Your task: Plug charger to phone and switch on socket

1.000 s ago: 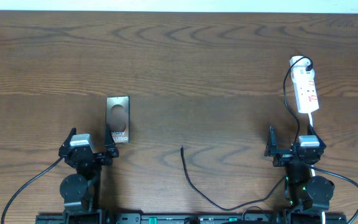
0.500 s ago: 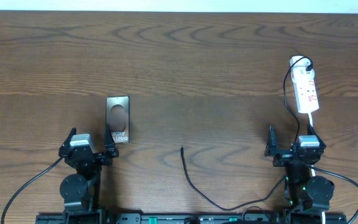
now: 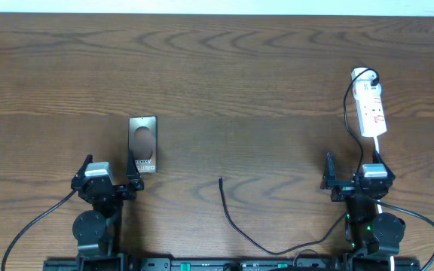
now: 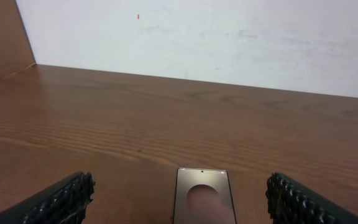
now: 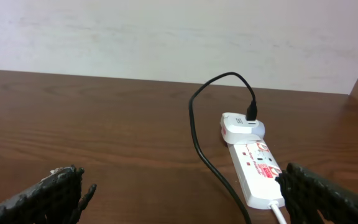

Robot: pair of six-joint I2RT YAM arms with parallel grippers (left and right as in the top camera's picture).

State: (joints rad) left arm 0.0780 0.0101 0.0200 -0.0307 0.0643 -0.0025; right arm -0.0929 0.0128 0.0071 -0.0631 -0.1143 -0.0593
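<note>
The phone [image 3: 143, 144] lies flat on the table, bronze face up with a dark oval; it also shows in the left wrist view [image 4: 202, 198]. My left gripper [image 3: 109, 172] sits just in front and left of it, open and empty. The black charger cable [image 3: 232, 218] lies near the front middle, its connector tip [image 3: 220, 179] free on the table. The white socket strip [image 3: 371, 109] lies at the far right, with a white adapter [image 5: 242, 127] plugged in and the black cable [image 5: 204, 146] leading from it. My right gripper [image 3: 353, 173] is open and empty, just short of the strip [image 5: 257, 168].
The wooden table [image 3: 247, 83] ends at a white wall [image 4: 197, 37] at the back. The strip's white cord [image 5: 279, 211] runs toward my right arm's base [image 3: 375, 229]. My left arm's base [image 3: 93, 226] stands at the front edge.
</note>
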